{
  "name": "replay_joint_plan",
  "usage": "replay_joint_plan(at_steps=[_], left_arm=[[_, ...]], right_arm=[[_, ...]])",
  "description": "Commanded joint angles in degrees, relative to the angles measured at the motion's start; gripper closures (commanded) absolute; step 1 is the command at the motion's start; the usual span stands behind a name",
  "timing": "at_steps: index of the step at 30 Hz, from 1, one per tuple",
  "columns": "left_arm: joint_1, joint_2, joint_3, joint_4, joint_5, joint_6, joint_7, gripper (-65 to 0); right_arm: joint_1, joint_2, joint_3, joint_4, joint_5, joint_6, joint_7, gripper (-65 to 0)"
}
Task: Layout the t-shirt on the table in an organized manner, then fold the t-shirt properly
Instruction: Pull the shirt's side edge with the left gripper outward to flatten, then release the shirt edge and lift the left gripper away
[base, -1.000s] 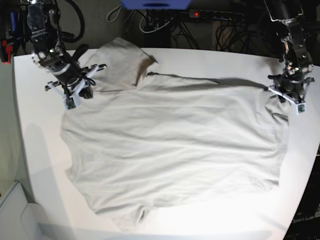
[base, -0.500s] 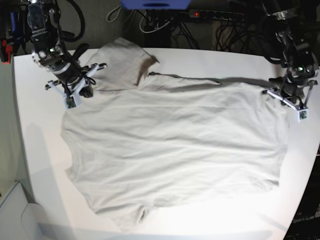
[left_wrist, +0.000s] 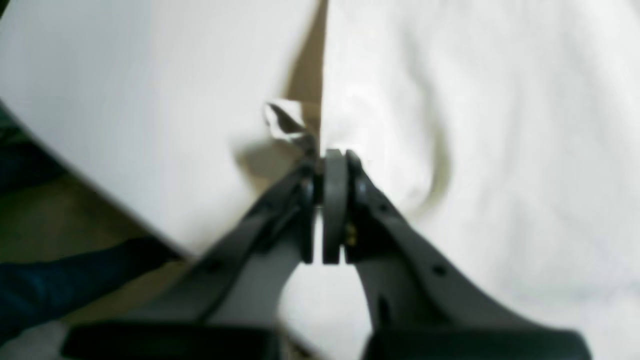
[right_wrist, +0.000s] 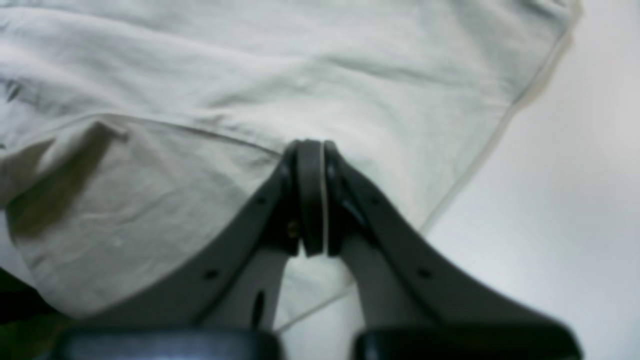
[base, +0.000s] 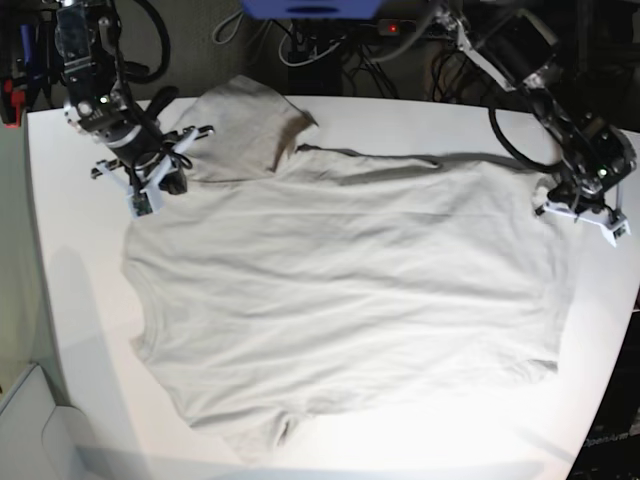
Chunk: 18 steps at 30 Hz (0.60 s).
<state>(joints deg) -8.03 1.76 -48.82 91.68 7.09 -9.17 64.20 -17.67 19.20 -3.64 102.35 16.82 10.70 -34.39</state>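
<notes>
On the table (base: 60, 260) the t-shirt (base: 350, 290) lies mostly spread, both grippers (base: 150, 180) (base: 585, 212) pinching its edges with jaws together, and folding is not begun.

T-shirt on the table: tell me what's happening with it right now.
The t-shirt lies spread nearly flat on the white table. Both arms are working its far edge: the right gripper is shut by the sleeve seam, and the left gripper is shut at the opposite edge. No fold has been made yet.

light grey-beige t-shirt (base: 340, 290) lies spread, slightly wrinkled, on the white table (base: 70, 290).
</notes>
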Motion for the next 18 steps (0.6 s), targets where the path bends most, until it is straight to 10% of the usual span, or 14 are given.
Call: replay_joint_plan(at_steps=[1,12,18], left_arm=[[-1.6,-0.6,0.3,0.2,-0.5,0.2,-1.0,-1.0],[-8.0,2.1,0.5,-3.3,-0.5,0.2,-3.5,-38.0],[-8.8,4.7,0.1,3.1,0.0,0.2,-1.8,-40.4]], right_arm=[[0.4,0.5,0.3,1.0,0.3,-0.4,1.3,0.0],[-0.5,0.5,0.3,1.0,0.3,-0.4,1.4,0.0],[-0.5,0.5,0.3,1.1,0.3,-0.4,1.3,0.0]])
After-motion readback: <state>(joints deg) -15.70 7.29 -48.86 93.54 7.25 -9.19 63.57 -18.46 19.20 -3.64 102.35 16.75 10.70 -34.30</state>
